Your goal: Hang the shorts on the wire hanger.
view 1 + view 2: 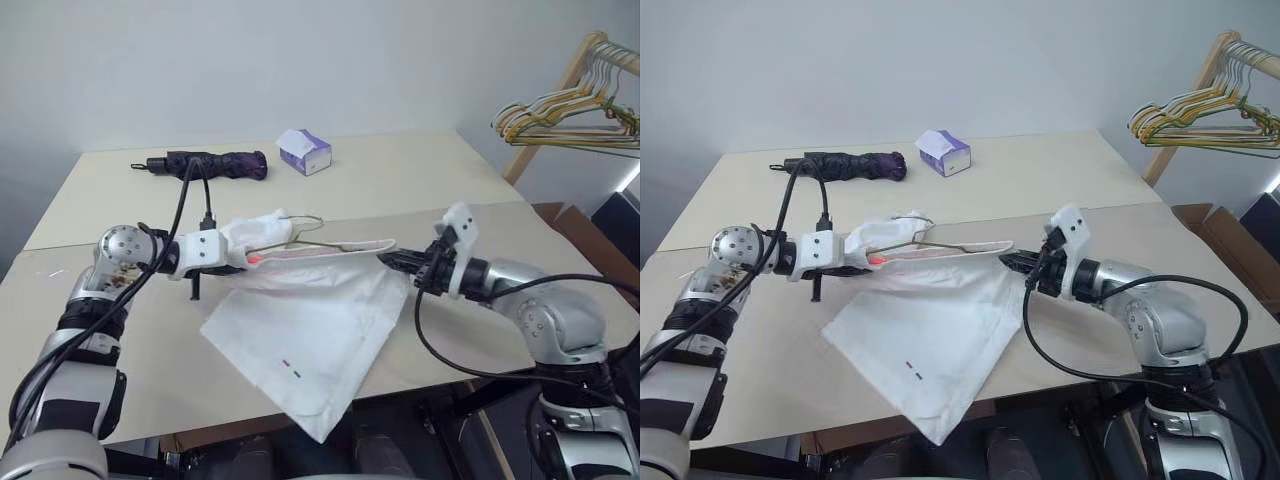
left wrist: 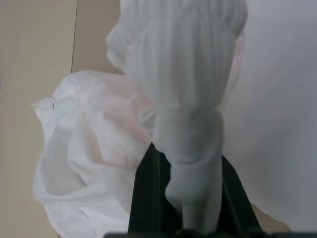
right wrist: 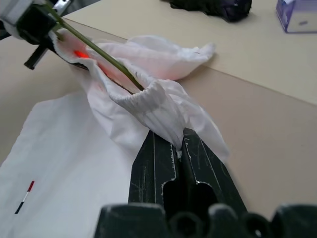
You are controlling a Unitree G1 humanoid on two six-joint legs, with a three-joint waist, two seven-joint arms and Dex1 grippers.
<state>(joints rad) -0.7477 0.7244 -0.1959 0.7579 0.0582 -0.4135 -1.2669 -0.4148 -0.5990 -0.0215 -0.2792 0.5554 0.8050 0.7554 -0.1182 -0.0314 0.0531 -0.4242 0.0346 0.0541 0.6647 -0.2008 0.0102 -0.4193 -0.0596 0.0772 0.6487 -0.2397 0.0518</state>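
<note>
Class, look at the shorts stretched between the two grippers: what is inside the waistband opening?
A stretch of the wire hanger runs into the shorts' waistband opening. The fabric covers the rest of it inside, so how far it reaches cannot be seen.

We see a pale beige worktop (image 1: 420,180), a folded dark purple umbrella (image 1: 205,164) near its far edge, a small purple-and-white tissue box (image 1: 305,151) beside it, a wooden rack (image 1: 560,95) with empty wire hangers (image 1: 565,120) close together.

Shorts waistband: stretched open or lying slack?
Stretched open: the shorts are pulled taut between the left gripper and right gripper, hanger wire inside.
</note>
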